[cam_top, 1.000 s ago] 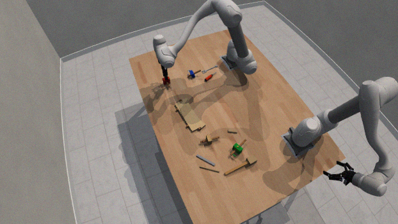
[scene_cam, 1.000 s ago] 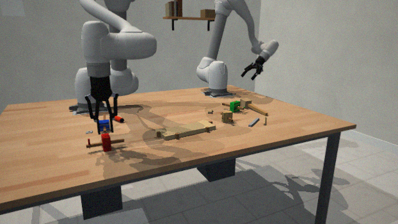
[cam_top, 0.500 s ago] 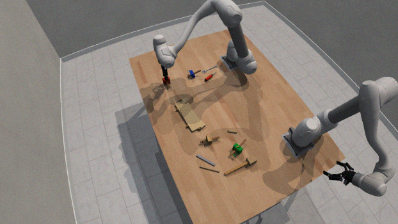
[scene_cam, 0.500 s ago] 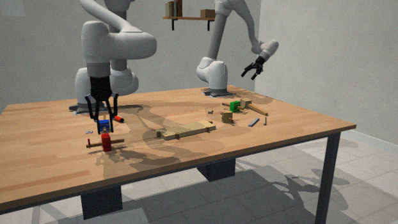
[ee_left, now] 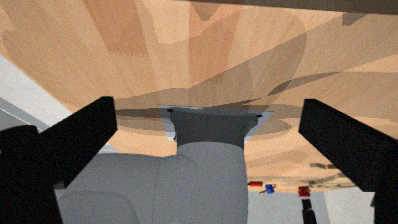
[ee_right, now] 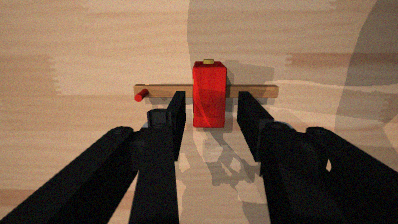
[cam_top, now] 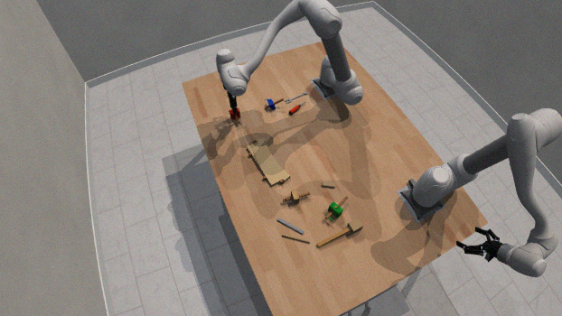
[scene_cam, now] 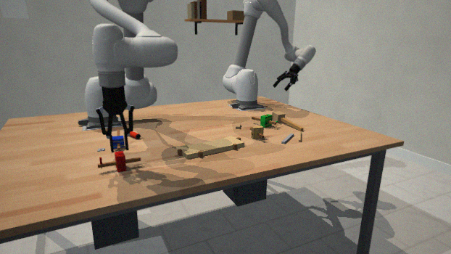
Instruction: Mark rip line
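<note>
Hovering right claw (cam_top: 234,108) (scene_cam: 120,149) (ee_left: 305,199) (ee_right: 211,95) stands part-open, empty, red pencil gauge (cam_top: 235,114) (scene_cam: 120,161) (ee_left: 304,191) (ee_right: 209,97) just below; left claw (cam_top: 468,237) (scene_cam: 280,88) (ee_left: 208,115) wide, well apart.

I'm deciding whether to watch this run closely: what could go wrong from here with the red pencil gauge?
The right gripper has black fingers on both sides of the red gauge block, with gaps; an uneven close might twist it. The thin wooden beam sticks out both ways, so it could catch a dog beside the pale wooden board.
</note>
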